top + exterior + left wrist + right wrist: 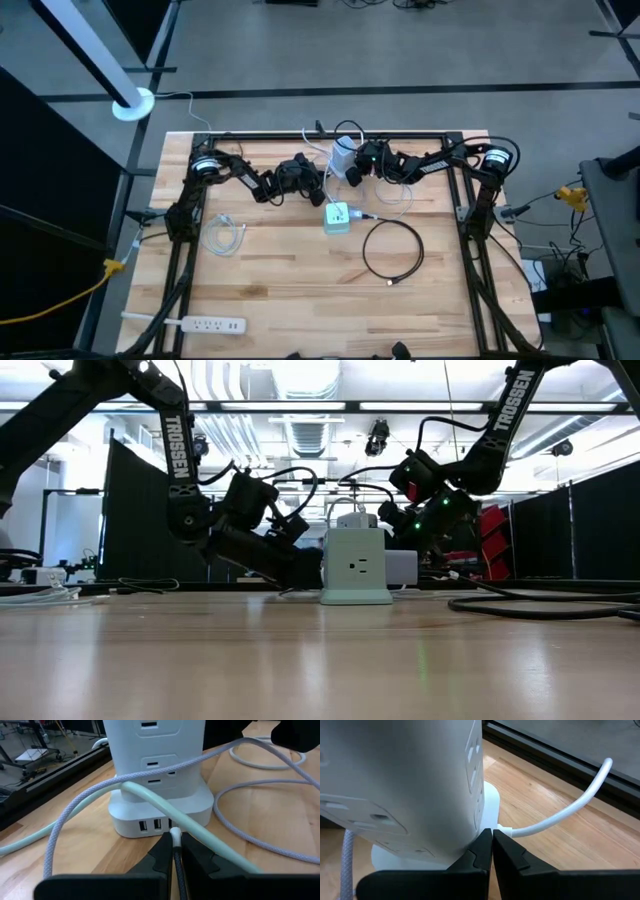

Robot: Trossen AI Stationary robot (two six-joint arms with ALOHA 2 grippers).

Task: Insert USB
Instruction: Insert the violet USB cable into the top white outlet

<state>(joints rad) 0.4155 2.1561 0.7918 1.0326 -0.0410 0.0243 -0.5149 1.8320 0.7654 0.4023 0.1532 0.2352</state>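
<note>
A pale power tower (337,217) stands on its base mid-table, with three USB ports (156,825) low on the side facing my left gripper. My left gripper (175,841) lies low at the tower's left-near side, shut on a USB plug. The plug's white tip sits right at the ports; I cannot tell whether it enters one. My right gripper (491,839) is shut at the tower's right side, its tips at the foot of the tower (485,800), beside the root of the tower's pale cord (560,815). A lavender braided cable (260,845) loops around the tower. My left gripper pinches the USB plug (175,836) between its two fingers, and the white tip pokes out past them. The dark cable (179,875) runs back between the fingers. The fingers come in nearly level with the table, pointing at the tower's base, with the plug in line with them. My right gripper has its shut fingertips (482,845) at the edge of the tower's base, next to the cord's root (502,831). I cannot tell whether they touch the base or the cord.
A black cable coil (392,250) lies right of the tower toward the near edge. A small white cable bundle (225,236) lies at the left. A white power strip (200,323) sits near the near-left corner. A black frame (330,137) borders the table.
</note>
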